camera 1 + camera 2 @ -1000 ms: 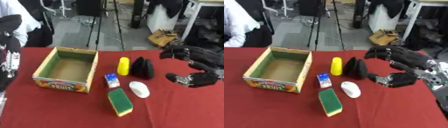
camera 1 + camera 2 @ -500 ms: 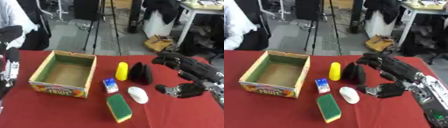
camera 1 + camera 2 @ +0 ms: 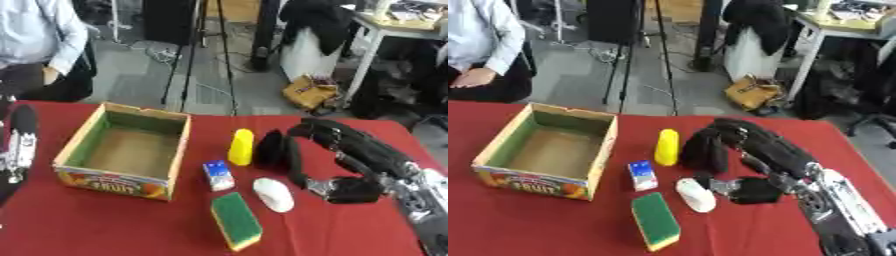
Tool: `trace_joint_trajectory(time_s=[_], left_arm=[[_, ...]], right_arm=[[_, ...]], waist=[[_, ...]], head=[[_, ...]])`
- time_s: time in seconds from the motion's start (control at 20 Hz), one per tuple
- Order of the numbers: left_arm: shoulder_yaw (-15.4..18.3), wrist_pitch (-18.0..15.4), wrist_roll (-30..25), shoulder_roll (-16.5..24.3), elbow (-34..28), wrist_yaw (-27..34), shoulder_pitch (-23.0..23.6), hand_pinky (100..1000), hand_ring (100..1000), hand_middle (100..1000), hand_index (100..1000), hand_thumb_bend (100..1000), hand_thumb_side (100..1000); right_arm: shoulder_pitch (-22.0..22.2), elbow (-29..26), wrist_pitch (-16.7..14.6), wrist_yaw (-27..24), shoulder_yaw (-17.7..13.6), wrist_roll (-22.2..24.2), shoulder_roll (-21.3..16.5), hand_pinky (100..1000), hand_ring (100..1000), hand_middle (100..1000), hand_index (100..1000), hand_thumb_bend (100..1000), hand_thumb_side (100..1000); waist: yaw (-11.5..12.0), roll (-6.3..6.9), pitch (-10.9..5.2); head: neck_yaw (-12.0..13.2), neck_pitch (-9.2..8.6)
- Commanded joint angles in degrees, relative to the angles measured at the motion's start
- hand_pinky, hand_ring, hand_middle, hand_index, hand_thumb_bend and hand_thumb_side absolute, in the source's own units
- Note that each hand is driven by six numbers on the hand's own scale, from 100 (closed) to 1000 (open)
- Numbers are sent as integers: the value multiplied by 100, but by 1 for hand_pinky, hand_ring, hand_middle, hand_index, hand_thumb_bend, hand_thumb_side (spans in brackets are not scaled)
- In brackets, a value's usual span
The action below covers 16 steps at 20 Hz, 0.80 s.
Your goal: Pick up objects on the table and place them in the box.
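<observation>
Covering the table (image 3: 105, 220), a red cloth; right hand (image 3: 337, 165) spread apart around a black object (image 3: 269, 148).

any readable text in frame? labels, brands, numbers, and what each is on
"FRUIT": on the front wall of the cardboard box, printed in red on a yellow band.
Small blue-and-white carton: it bears print, too blurred to read.
Yellow cup, white oval object, green-and-yellow sponge, black object under the right hand: no text visible.
</observation>
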Motion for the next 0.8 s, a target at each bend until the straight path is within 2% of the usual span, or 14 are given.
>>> trace_joint_trajectory(time_s=[0.05,0.45,0.7,0.8], left_arm=[[42,24,4,35,-106,-18,-51,914,846,804,807,100,742],[39,56,-14,-16,-106,-13,-29,914,839,800,801,100,735],[38,66,-30,-30,-106,-6,-22,914,836,798,799,100,732],[37,77,-43,-41,-106,-5,-11,914,832,795,797,100,730]], right_arm=[[-39,-183,124,360,-135,-47,168,983,1000,890,963,379,1000],[1,167,449,1051,-227,-646,499,949,984,869,945,332,1000],[16,441,616,1328,-208,-1104,620,941,966,863,941,340,1000],[29,587,673,1355,-246,-1262,686,912,945,857,940,365,1000]], waist=[[6,2,-53],[22,-6,-9],[39,7,5],[45,14,14]], head=[[-37,-88],[-120,-146],[-196,-149],[-233,-142]])
